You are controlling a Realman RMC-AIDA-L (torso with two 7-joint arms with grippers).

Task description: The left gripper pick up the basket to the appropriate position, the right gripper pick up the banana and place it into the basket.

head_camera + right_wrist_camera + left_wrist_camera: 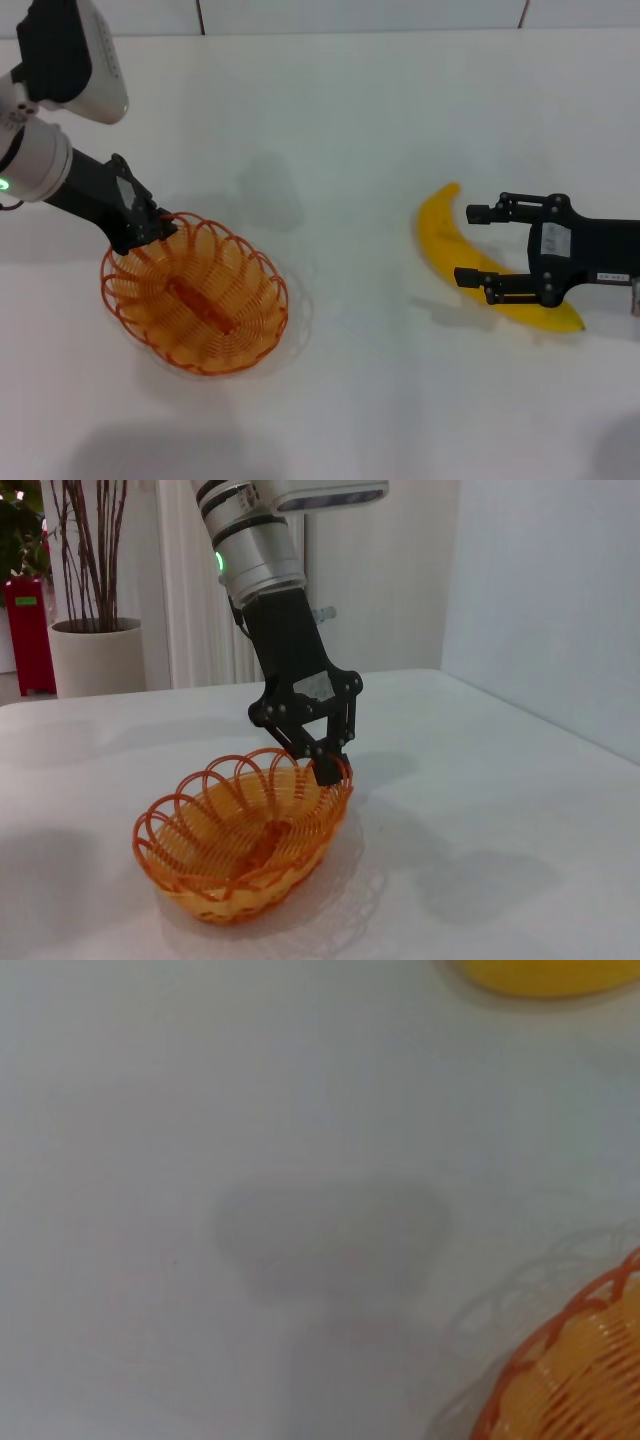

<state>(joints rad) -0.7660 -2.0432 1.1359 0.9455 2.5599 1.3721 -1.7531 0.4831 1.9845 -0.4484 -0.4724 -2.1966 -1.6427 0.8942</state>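
The orange wire basket sits at the left of the white table. My left gripper is shut on its far-left rim. The right wrist view shows the same: the left gripper pinches the rim of the basket. The yellow banana lies on the table at the right. My right gripper is open over its middle, one finger above it and the other off to the inside of its curve. The left wrist view shows only a bit of the basket's rim and an end of the banana.
The white table runs between basket and banana. In the right wrist view a potted plant and a red object stand beyond the table's far edge.
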